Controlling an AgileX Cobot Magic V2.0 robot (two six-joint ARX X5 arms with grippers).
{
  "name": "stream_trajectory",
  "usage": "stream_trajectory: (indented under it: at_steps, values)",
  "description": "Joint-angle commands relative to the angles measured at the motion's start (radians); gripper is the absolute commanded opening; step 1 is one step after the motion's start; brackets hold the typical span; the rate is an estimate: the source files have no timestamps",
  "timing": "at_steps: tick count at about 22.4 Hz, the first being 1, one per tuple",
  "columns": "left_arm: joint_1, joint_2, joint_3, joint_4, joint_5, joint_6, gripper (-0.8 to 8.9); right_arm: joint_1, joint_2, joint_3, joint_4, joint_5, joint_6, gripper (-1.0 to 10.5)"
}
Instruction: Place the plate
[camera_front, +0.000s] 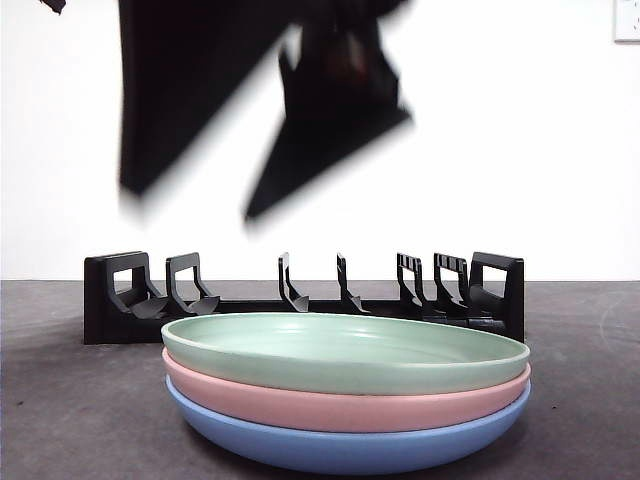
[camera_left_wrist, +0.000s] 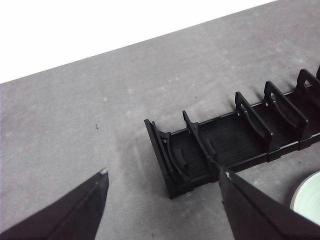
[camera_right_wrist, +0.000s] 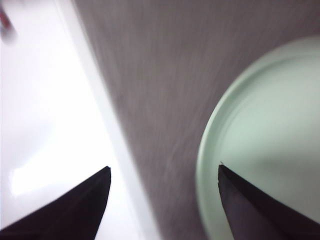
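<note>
From the front, three plates sit stacked on the grey tabletop: a green plate on top, a pink plate under it, and a blue plate at the bottom. Just behind the stack stands a black dish rack with upright dividers, all its slots bare. High above, a big dark blurred arm hangs over the rack; which arm it is I cannot tell from here. A small black tip shows at the top corner.

In the left wrist view, the left hand hovers over the tabletop with its two black jaws spread wide and nothing between them. One end of the dish rack lies beyond them, and a sliver of the green plate's rim shows near one jaw.

In the right wrist view, which is blurred, the right hand is also spread wide and holds nothing. One jaw lies over the green plate; the other is out over a white surface past the tabletop's edge.
</note>
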Motion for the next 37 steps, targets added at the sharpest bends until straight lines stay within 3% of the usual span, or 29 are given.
stream_trajectory:
  at_steps: [1, 5, 10, 13, 15, 16, 17, 18, 30, 33, 37]
  values:
    - [-0.003, 0.005, 0.01, 0.011, 0.005, -0.011, 3.44, -0.048, -0.091, 0.018, 0.037, 0.063, 0.039, 3.4]
    - [-0.003, 0.005, 0.01, 0.013, 0.005, -0.03, 3.44, -0.283, -0.235, 0.008, 0.058, 0.048, 0.032, 3.3]
    - [-0.003, 0.005, 0.011, 0.044, 0.005, -0.033, 3.44, -0.643, -0.294, 0.005, 0.093, -0.004, -0.077, 3.3]
    - [-0.003, 0.005, 0.011, 0.061, 0.005, -0.034, 3.44, -0.774, -0.296, 0.005, 0.082, -0.002, -0.107, 3.3]
    - [-0.003, 0.005, 0.011, 0.064, 0.005, -0.033, 3.35, -0.808, -0.296, 0.005, 0.077, -0.002, -0.106, 3.3]
    - [-0.003, 0.005, 0.011, 0.063, 0.005, -0.033, 1.8, -0.816, -0.296, 0.005, 0.081, 0.002, -0.106, 2.1]
    - [-0.003, 0.005, 0.011, 0.061, 0.005, -0.03, 0.29, -0.819, -0.296, 0.006, 0.085, 0.0, -0.111, 0.0]
    - [-0.003, 0.005, 0.011, 0.069, 0.006, -0.024, 0.08, -0.821, -0.295, 0.006, 0.105, 0.002, -0.112, 0.1]
    - [-0.003, 0.002, 0.011, 0.064, 0.005, -0.026, 0.08, -0.82, -0.298, 0.006, 0.119, -0.001, -0.114, 0.2]
    - [0.002, -0.015, 0.01, 0.087, -0.049, 0.046, 0.08, -0.82, -0.298, 0.006, 0.119, -0.001, -0.114, 0.2]
    - [0.06, -0.155, -0.161, 0.203, -0.045, 0.03, 0.08, -0.82, -0.298, 0.006, 0.119, -0.001, -0.114, 0.2]
